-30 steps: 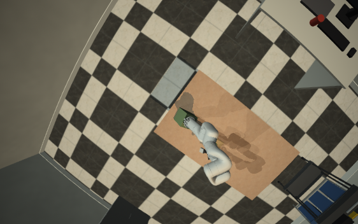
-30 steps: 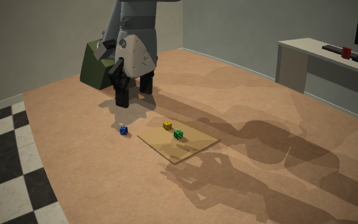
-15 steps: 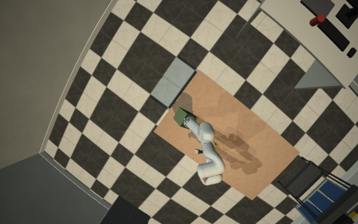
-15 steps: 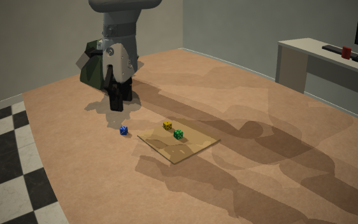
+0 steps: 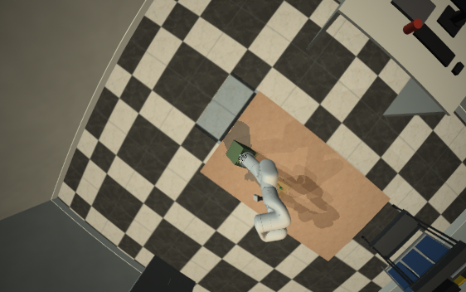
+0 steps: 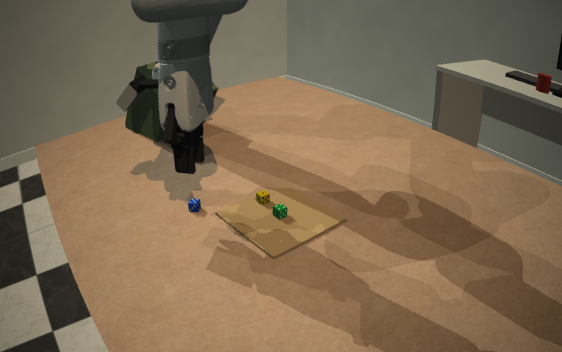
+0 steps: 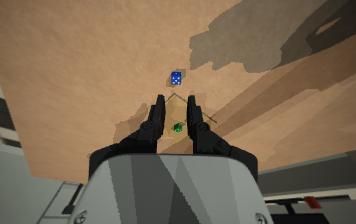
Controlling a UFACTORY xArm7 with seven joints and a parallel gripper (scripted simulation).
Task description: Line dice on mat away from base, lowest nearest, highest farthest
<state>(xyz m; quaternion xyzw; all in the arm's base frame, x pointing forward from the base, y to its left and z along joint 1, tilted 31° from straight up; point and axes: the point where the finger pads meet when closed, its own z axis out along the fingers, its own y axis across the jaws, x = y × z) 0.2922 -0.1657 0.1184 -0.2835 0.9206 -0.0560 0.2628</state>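
My gripper (image 6: 192, 165) (image 7: 176, 103) points down above the table (image 5: 348, 199) (image 6: 125, 290) (image 7: 100, 50), its 2 black fingers parted partway with nothing grasped between them. Nearest below me, the blue die (image 6: 194, 205) (image 7: 176, 78) sits on the bare tabletop, outside the mat (image 6: 310, 220) (image 7: 172, 107) and near 1 of its corners; the face it turns to my wrist view shows 5 white pips. Next comes the yellow die (image 6: 263, 197), lying flat on the mat with dark pips. Then the green die (image 5: 280, 187) (image 6: 280, 211) (image 7: 178, 128), also on the mat, stands near the yellow one, a small gap between them. So 2 of the 3 dice are on the mat, and the mat lies flat. Farther off, my white arm (image 5: 274, 203) (image 6: 185, 35) reaches back to the green block (image 5: 236, 151) (image 6: 145, 115) near the table's end. Well beyond the table is a pale desk (image 5: 385, 33) (image 6: 465, 70), where a red cup (image 5: 412, 26) (image 6: 543, 83) (image 7: 313, 202) stands.

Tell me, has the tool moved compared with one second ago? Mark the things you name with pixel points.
Yes: in the exterior view, the tool (image 6: 192, 167) (image 7: 176, 103) has shifted left and slightly down, bringing it closer in the picture to the blue die (image 6: 194, 205) (image 7: 176, 78).
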